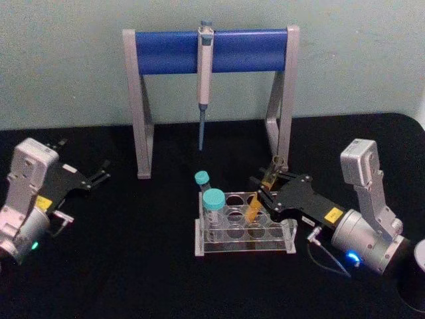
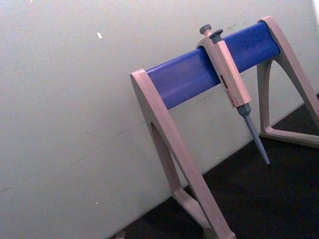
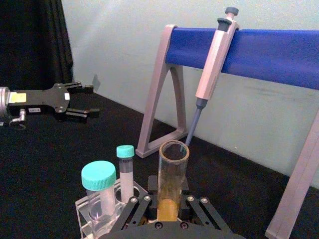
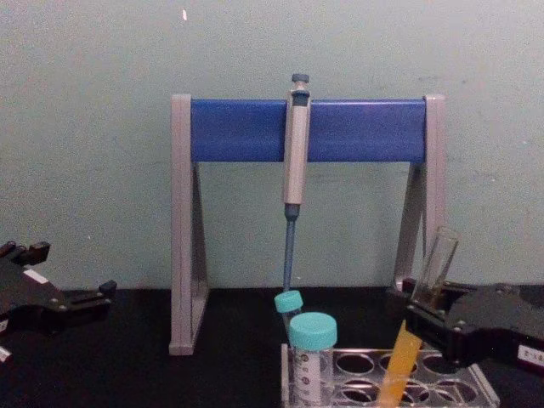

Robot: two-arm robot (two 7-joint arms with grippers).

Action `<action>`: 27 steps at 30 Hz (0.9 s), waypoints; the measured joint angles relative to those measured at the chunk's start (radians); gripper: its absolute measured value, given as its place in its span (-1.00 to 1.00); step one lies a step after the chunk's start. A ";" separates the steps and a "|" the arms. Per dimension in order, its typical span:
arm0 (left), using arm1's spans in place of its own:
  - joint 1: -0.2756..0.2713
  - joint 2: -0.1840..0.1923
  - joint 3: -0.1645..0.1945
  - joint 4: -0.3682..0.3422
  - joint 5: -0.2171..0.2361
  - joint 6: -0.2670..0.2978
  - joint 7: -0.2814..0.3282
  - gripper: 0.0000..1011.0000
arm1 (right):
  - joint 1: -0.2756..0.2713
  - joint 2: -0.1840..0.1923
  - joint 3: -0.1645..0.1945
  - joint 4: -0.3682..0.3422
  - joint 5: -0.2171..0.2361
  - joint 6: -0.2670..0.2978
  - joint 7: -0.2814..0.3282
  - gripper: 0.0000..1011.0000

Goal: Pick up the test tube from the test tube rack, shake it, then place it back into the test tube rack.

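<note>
The test tube (image 1: 264,193) is a long clear capless tube with orange-yellow liquid in its lower half. It leans to the right, and its lower end dips into a hole of the clear test tube rack (image 1: 244,249). My right gripper (image 1: 267,191) is shut on the tube's middle, reaching in from the right. The chest view shows the tilted test tube (image 4: 433,263) in the right gripper (image 4: 427,321), its lower end in the rack (image 4: 476,384). In the right wrist view the test tube (image 3: 172,174) stands between the fingers, beside the rack (image 3: 82,211). My left gripper (image 1: 101,177) rests open at far left.
Two clear tubes with teal caps (image 1: 213,199) stand in the rack's left end. Behind the rack is a grey-and-blue pipette stand (image 1: 166,53) with a pipette (image 1: 205,60) hanging from it. A dark round object (image 1: 415,279) sits at the right front edge.
</note>
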 joint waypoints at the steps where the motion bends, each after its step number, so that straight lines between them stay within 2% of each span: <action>1: 0.000 0.000 0.000 0.000 0.000 0.000 0.000 0.98 | 0.000 0.000 0.000 -0.001 -0.001 0.000 0.000 -0.54; 27: 0.000 0.000 0.000 0.000 0.000 0.000 0.000 0.98 | 0.004 0.009 0.015 -0.029 -0.008 0.004 -0.007 -0.55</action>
